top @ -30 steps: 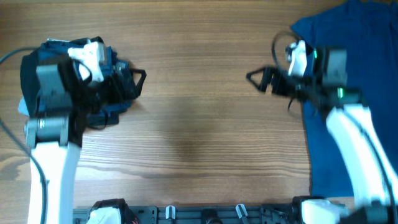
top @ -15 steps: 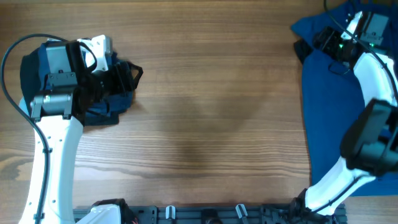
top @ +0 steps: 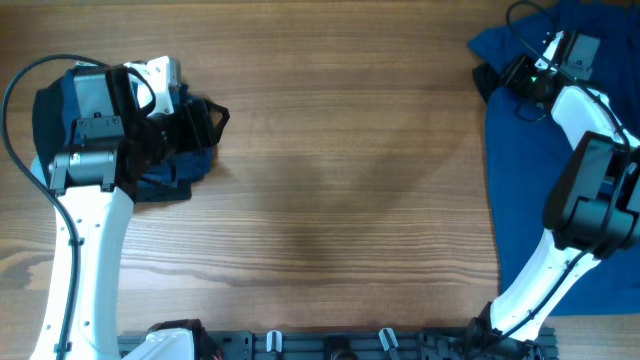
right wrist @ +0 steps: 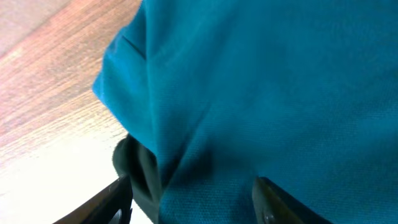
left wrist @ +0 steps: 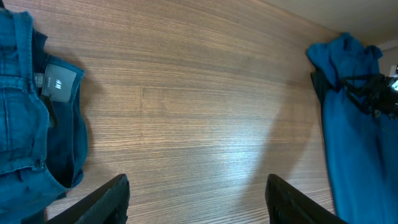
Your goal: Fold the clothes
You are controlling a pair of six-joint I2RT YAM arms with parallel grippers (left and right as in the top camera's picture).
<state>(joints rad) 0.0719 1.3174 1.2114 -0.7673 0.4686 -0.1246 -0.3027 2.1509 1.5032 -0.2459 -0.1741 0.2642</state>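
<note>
A large medium-blue shirt (top: 540,200) lies along the table's right side, its bunched corner at the far right. It fills the right wrist view (right wrist: 261,93) and shows at the right of the left wrist view (left wrist: 354,130). My right gripper (top: 500,75) is open, its fingers (right wrist: 193,199) straddling the shirt's edge fold close above the cloth. A dark blue folded garment (top: 170,165) lies at the left under my left arm; it shows with a grey label in the left wrist view (left wrist: 37,124). My left gripper (top: 205,120) is open and empty (left wrist: 196,199) above bare wood.
The wooden table (top: 330,180) stretches between the two garments. A dark rail with clips (top: 330,345) runs along the near edge. A black cable (top: 20,90) loops by the left arm.
My right arm swung from the table's middle right out to the shirt's far corner and now sits much lower over it. The left arm pulled back slightly, then stayed still.
</note>
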